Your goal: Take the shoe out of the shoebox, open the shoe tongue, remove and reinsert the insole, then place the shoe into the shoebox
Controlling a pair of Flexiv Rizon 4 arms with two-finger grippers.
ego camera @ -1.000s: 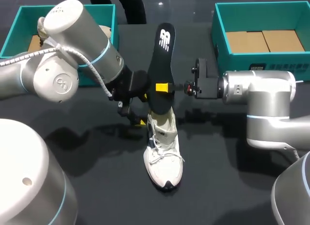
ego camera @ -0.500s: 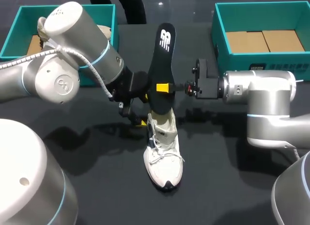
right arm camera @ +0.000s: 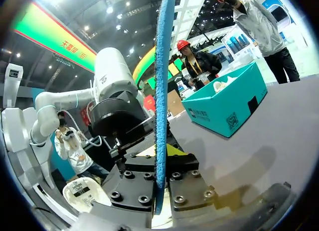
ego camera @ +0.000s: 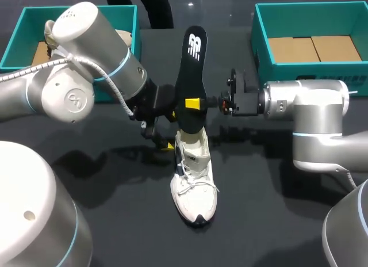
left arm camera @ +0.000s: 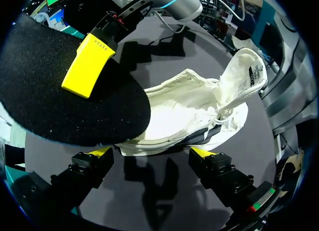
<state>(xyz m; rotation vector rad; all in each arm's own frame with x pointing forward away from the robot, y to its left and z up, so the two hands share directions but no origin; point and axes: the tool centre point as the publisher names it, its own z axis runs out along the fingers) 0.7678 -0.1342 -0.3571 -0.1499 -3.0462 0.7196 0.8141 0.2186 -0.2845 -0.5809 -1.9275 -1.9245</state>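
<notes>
Insole is pinched mid-length and held upright by the right gripper fingers over the shoe at mid-desk, left gripper fingers spread wide beside the shoe; insole is judged light, thin and floppy, so a mid-length grip is favoured.

The table is a dark, matte top that runs under everything, with soft shadows lying across it. At two o'clock, two tan cardboard panels lie flat and touching, side by side, inside a teal box.
</notes>
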